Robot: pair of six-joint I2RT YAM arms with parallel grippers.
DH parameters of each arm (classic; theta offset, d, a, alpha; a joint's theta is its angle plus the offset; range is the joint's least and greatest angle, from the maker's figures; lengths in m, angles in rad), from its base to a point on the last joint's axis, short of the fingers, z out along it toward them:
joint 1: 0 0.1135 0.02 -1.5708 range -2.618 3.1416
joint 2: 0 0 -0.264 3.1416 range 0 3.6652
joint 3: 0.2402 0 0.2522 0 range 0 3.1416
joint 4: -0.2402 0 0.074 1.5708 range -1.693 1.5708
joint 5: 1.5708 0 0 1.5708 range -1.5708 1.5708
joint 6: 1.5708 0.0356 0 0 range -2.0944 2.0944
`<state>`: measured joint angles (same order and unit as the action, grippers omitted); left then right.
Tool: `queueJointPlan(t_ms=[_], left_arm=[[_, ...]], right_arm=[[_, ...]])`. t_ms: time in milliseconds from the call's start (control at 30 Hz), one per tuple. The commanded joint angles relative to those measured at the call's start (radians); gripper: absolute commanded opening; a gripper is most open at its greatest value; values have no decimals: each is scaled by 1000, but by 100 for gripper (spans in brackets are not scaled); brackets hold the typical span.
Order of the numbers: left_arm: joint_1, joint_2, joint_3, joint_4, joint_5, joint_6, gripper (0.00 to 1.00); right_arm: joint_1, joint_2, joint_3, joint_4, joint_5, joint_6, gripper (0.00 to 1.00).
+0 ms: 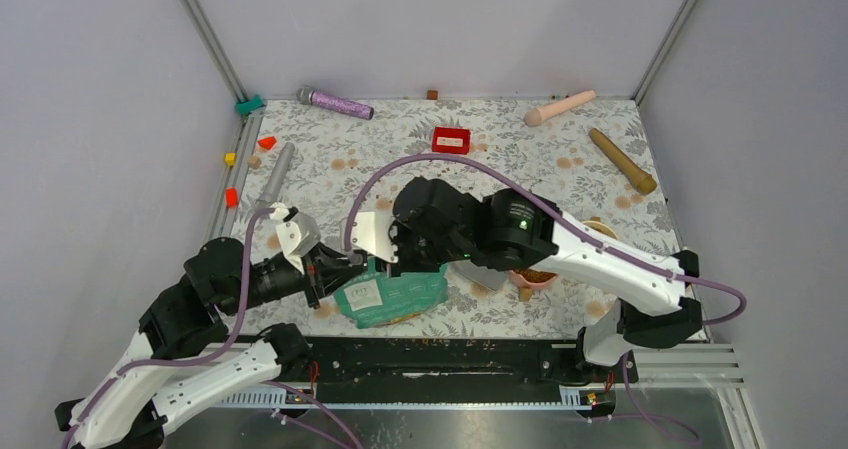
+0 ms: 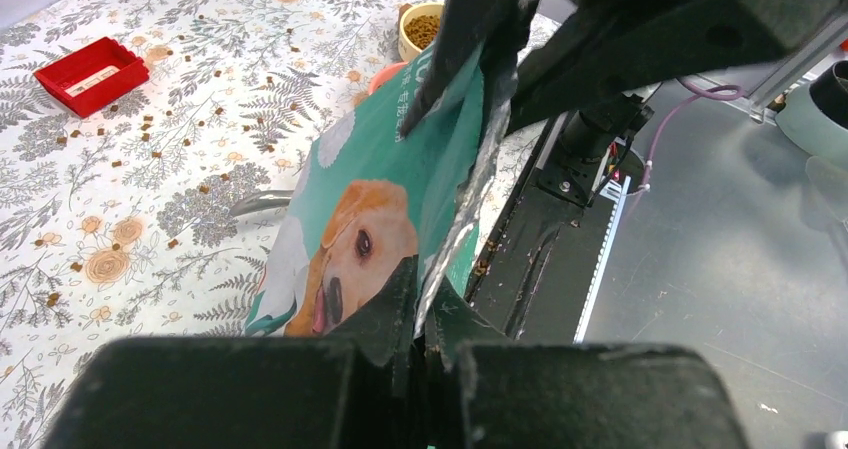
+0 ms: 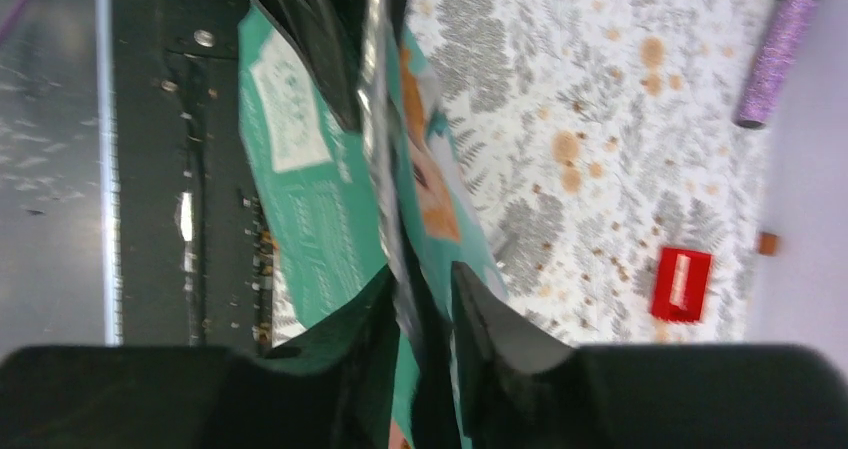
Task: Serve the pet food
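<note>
Across the flowered table (image 2: 150,229), the pet food (image 2: 424,29) shows as brown pellets filling the yellow bowl (image 2: 404,41) and strewn loose over the surface. The rest is presumably inside the teal bag (image 2: 370,209), which is held near the table's front edge, just behind the black rail (image 2: 530,229). Whether its base rests on anything I cannot tell. The left gripper (image 2: 420,304) has its jaws closed tight on the foil edge at one end, and the right gripper (image 3: 420,294) has its jaws slightly open around the same edge at the other. With only 1 thin pinch on slick foil, the likeliest failure is a slip that drops the bag. Pulling the ends apart too hard could tear the foil or pop one grip loose. Tilting it where it is risks pouring pellets onto the table rather than into a bowl.
</note>
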<state>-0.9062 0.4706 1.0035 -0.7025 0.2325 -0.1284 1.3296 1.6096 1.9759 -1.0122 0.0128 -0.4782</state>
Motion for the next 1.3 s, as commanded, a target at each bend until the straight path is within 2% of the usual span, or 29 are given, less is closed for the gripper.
queueJointPlan(t_ms=[0, 33, 67, 100, 133, 233, 333, 433, 467, 500, 533, 567, 600, 700, 767, 900, 1000, 1033, 1100, 1267], left_arm=[[7, -9, 18, 127, 23, -2, 0], [7, -7, 18, 127, 24, -2, 0], [8, -7, 18, 127, 28, -3, 0], [9, -6, 18, 127, 33, -4, 0], [11, -5, 19, 127, 39, -5, 0], [13, -5, 21, 127, 42, -3, 0], [14, -6, 21, 127, 41, -3, 0], [16, -6, 21, 127, 43, -2, 0], [15, -6, 20, 128, 43, -2, 0], [16, -6, 21, 127, 45, -1, 0], [16, -7, 21, 127, 44, 1, 0], [17, -8, 19, 127, 45, 0, 0], [17, -10, 19, 127, 46, 2, 0], [17, -10, 20, 127, 46, 3, 0], [18, -9, 19, 127, 47, 5, 0], [19, -6, 20, 126, 44, 6, 0], [20, -6, 19, 127, 34, 7, 0], [21, -7, 19, 127, 36, 7, 0], [20, -7, 18, 126, 40, 7, 0], [22, -11, 17, 124, 47, 10, 0]], right_arm=[[-16, -109, -14, -21, 134, -31, 36], [-16, -119, -22, -20, 139, -37, 37], [-16, -131, -35, -13, 141, -42, 31], [-17, -143, -53, -5, 135, -46, 12], [-17, -156, -67, 6, 129, -43, 0], [-18, -167, -67, -12, 94, -41, 0], [-19, -171, -65, -13, 155, -45, 1], [-28, -183, -80, -20, 156, -78, 29], [-30, -188, -86, -43, 142, -99, 33], [-35, -193, -92, -56, 123, -124, 33], [-40, -197, -96, -61, 122, -129, 27], [-49, -201, -95, -65, 113, -130, 11], [-59, -205, -90, -69, 96, -127, 0], [-100, -219, -70, -113, -5, -140, 0], [-114, -227, -69, -125, 1, -149, 0], [-156, -252, -99, -137, -32, -193, 19], [-177, -260, -115, -154, -81, -212, 21], [-182, -261, -116, -159, -87, -215, 18], [-191, -255, -105, -172, -110, -224, 0], [-203, -253, -77, -188, -175, -225, 0]])
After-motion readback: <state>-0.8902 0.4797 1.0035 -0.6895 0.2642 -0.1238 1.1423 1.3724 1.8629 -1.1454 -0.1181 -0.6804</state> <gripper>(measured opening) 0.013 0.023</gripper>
